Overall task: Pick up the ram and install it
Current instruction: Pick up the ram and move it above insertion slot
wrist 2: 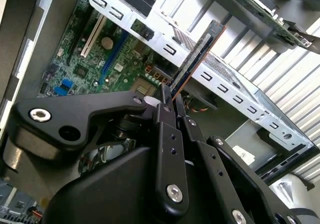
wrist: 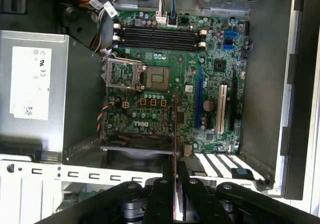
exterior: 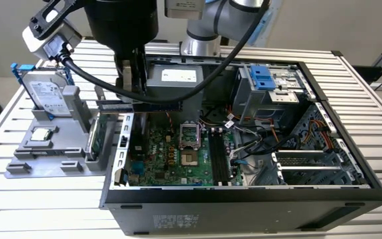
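Observation:
My gripper (exterior: 132, 95) hangs over the rear left corner of the open computer case (exterior: 244, 199), shut on the ram (exterior: 140, 105). The ram is a long narrow stick, held level above the case's edge. In both wrist views it runs edge-on out of the closed fingertips: ram (wrist 2: 195, 59) from gripper (wrist 2: 167, 95), and ram (wrist: 175, 129) from gripper (wrist: 175, 168). The motherboard (exterior: 171, 159) lies flat below. Its black memory slots (exterior: 218, 158) (wrist: 157, 35) sit beside the open processor socket (exterior: 186, 135) (wrist: 155, 75).
A grey fixture (exterior: 45, 159) at the exterior view's left holds an upright hard drive (exterior: 45, 97), a square silver chip (exterior: 42, 133) and an upright green card (exterior: 97, 138). Inside the case are a power supply (exterior: 177, 75), loose cables (exterior: 250, 134) and a drive cage (exterior: 270, 89).

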`<action>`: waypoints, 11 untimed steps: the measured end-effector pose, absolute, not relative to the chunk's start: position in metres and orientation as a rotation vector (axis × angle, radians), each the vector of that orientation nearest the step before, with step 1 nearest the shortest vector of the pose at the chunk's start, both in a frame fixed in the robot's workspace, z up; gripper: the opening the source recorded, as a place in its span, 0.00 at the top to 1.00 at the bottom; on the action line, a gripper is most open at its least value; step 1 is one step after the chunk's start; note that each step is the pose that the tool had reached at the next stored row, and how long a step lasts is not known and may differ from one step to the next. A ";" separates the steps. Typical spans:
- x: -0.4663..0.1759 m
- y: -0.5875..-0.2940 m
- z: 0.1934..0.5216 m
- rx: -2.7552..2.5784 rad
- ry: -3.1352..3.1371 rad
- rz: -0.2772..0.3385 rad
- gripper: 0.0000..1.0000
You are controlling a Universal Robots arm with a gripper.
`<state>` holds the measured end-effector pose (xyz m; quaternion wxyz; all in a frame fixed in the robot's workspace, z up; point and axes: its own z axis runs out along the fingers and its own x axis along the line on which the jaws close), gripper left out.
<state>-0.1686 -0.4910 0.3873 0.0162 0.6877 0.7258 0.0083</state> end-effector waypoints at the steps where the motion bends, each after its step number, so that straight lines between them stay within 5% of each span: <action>1: -0.168 -0.491 0.387 2.139 2.257 0.026 1.00; 11: -0.160 -0.491 0.387 2.139 2.257 0.026 1.00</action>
